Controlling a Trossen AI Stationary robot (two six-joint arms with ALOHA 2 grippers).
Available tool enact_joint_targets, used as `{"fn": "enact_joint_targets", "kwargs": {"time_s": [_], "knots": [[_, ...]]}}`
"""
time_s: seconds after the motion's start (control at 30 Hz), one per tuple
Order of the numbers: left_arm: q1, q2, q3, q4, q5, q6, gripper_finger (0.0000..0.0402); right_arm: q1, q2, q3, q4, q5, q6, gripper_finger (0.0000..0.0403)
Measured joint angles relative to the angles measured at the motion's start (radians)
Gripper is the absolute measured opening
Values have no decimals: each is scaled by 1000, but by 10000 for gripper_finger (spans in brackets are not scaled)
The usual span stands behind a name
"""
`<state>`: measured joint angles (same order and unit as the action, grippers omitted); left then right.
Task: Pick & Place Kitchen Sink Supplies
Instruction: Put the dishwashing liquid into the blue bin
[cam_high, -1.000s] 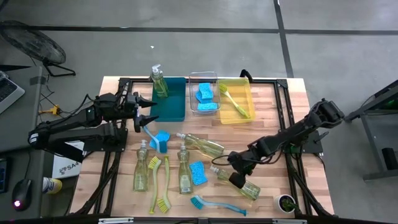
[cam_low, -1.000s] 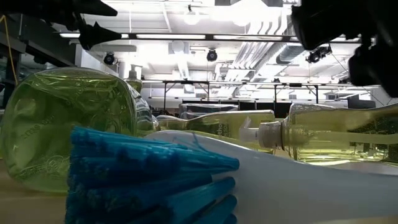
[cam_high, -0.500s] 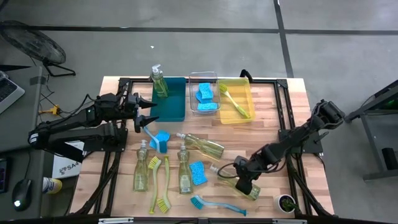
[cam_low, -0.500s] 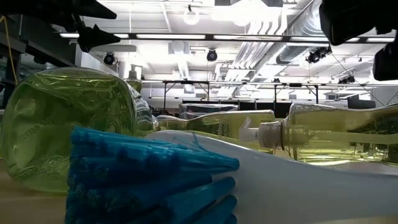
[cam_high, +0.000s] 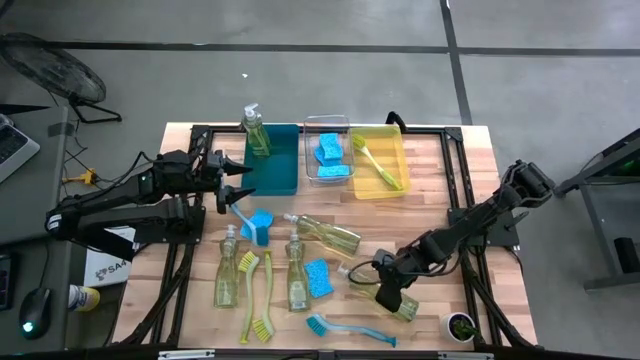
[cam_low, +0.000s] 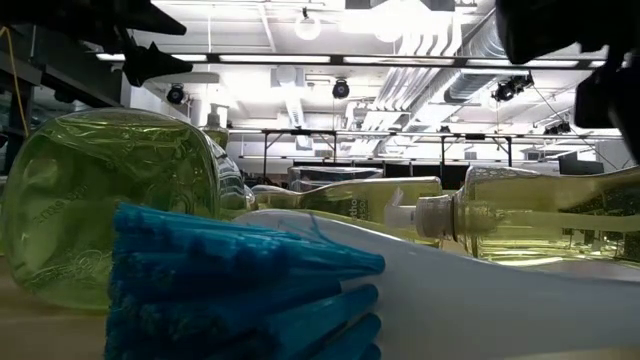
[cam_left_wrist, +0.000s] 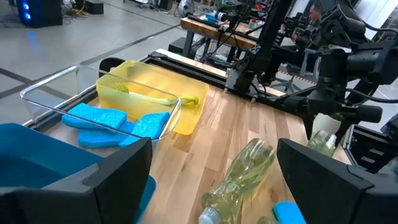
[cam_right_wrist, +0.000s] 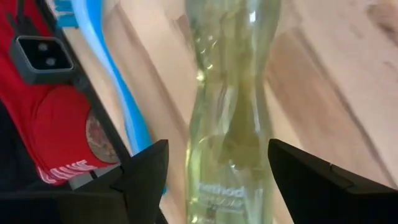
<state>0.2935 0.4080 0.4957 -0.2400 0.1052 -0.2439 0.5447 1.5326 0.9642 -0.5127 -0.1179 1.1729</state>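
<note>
My right gripper (cam_high: 386, 290) is open and low over a clear bottle of yellow-green soap (cam_high: 392, 301) that lies on its side near the table's near right. In the right wrist view the bottle (cam_right_wrist: 229, 106) runs between the two fingers (cam_right_wrist: 146, 177) with a gap on each side. My left gripper (cam_high: 238, 180) hangs open beside the teal bin (cam_high: 276, 172), above a blue sponge (cam_high: 259, 225). More bottles (cam_high: 325, 233), a sponge (cam_high: 318, 278), yellow-green brushes (cam_high: 258, 300) and a blue brush (cam_high: 350, 330) lie on the table.
One soap bottle (cam_high: 255, 132) stands in the teal bin. Blue sponges (cam_high: 330, 150) fill the clear bin and a yellow-green brush (cam_high: 378, 162) lies in the yellow bin (cam_high: 398, 150). A small green-topped pot (cam_high: 460, 325) sits at the near right corner. A black camera stands by the blue brush.
My right gripper has moved only slightly over the bottle's body, staying open. The left arm has kept still and no object has shifted.
</note>
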Motion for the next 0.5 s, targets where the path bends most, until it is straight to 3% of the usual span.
{"fn": "enact_joint_targets", "kwargs": {"time_s": [0.33, 0.5], "knots": [[0, 0, 0, -16, 0, 5, 339, -39, 0, 6, -136, 0, 7, 268], [0, 0, 0, -25, -3, 6, 339, -3, 0, 102, -240, 62, 16, 268]]}}
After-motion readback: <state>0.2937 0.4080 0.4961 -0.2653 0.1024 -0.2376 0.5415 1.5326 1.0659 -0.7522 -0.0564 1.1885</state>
